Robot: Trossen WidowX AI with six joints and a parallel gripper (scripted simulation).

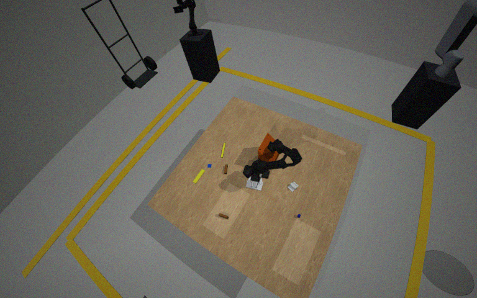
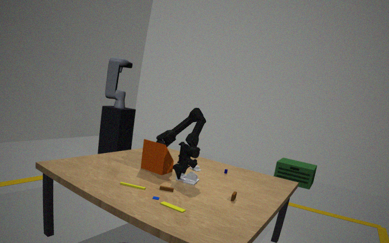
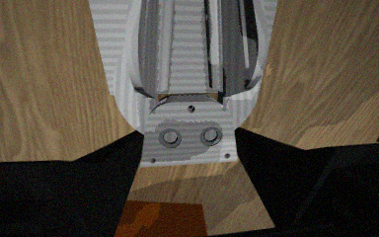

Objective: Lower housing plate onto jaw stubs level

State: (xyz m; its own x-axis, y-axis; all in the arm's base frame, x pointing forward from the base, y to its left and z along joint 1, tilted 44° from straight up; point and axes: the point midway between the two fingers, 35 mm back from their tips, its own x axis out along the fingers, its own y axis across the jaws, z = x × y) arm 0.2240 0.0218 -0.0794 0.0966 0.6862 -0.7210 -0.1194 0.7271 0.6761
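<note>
The light grey housing plate has two round ringed holes with grey round ends in them and several small dark holes. My gripper is shut on its two side edges. The plate lies over the near end of the pale base, which rests on the table. Long grey parts, apparently the jaws, run away from the plate between curved walls. Whether the plate sits fully down and level on the stubs cannot be told; its underside is hidden.
A tall orange block stands by the arm's base. A small white part lies on the other side. Brown blocks, yellow strips and small blue pieces lie around.
</note>
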